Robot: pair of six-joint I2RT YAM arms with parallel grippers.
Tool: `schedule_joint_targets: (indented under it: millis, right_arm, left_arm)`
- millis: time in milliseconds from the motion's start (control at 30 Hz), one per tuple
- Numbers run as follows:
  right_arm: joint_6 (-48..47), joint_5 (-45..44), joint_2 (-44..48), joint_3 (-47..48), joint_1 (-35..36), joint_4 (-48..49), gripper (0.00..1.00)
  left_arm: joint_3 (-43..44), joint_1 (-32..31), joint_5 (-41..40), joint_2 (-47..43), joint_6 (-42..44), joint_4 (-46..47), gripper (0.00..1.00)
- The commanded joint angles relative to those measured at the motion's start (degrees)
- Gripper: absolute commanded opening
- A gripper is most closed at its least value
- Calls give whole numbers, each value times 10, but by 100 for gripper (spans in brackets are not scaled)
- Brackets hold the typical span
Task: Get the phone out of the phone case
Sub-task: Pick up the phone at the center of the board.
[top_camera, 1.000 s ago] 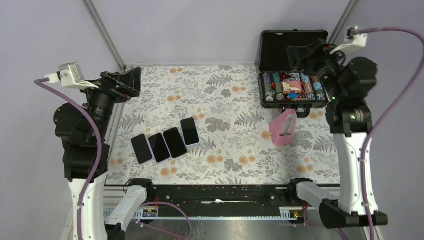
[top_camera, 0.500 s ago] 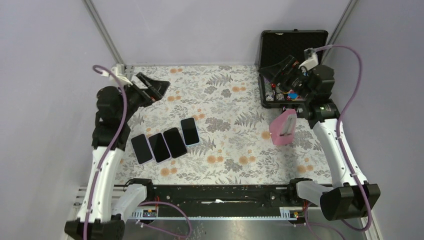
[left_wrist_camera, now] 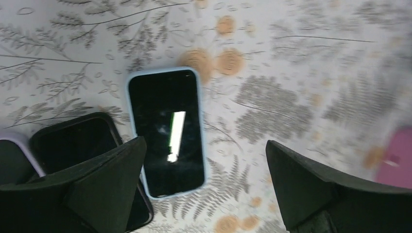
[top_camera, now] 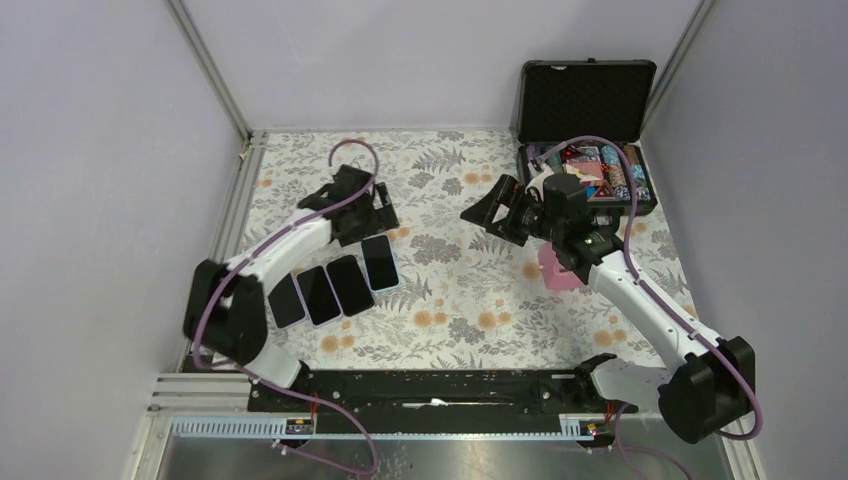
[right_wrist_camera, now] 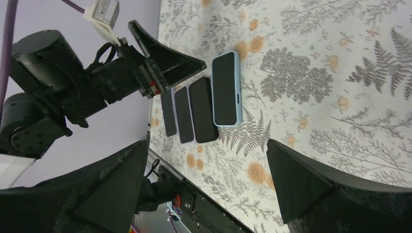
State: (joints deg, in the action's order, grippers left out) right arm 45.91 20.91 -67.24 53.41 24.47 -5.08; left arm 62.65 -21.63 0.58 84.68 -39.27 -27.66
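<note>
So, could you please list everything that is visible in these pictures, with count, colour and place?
phones: four, black screens, in a row on the left; the rightmost has a light blue case
pink metronome: one, pink, on the right, partly hidden by the right arm
carry case: one, black, lid open, far right corner, colourful chips inside
tablecloth: one, white with grey ferns and orange flowers, covers the table
left fingers: two, black, open, above the phones
right fingers: two, black, open, over the middle, holding nothing
</note>
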Motion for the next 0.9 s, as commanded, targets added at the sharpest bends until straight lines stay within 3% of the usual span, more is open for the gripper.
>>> schedule_joint_targets:
  millis: [0, 333, 867]
  right_arm:
    - [-21, -47, 36, -6, 6, -33, 100]
    - [-52, -126, 55, -2, 6, -135, 100]
    - [-70, -129, 19, 25, 5, -189, 100]
  left_arm:
    - [71, -36, -212, 56, 1, -75, 99]
    - [107, -35, -209, 167, 48, -67, 99]
    - [88, -33, -150, 228, 21, -17, 97]
